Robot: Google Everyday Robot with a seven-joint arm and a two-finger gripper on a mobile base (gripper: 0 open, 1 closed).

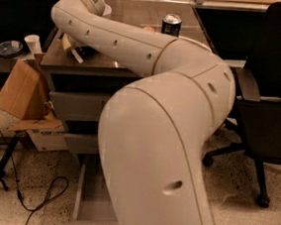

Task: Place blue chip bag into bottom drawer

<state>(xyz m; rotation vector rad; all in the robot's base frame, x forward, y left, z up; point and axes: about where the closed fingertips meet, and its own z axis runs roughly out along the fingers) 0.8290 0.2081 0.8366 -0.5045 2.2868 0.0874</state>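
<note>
Navy and mostly hidden, the blue chip bag (88,52) shows as a dark patch at the counter's (140,12) left edge. The gripper (73,49) sits right beside it; whether it grips anything cannot be told. Below, the bottom drawer (92,199) stands pulled open.

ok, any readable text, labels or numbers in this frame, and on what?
Nothing legible enough to quote.
White box on the floor: dark print, too blurred to read.
Soda can on the counter: label unreadable.
Bottom drawer, open: no markings seen.
Hand, at the counter's left edge: no text seen.
</note>
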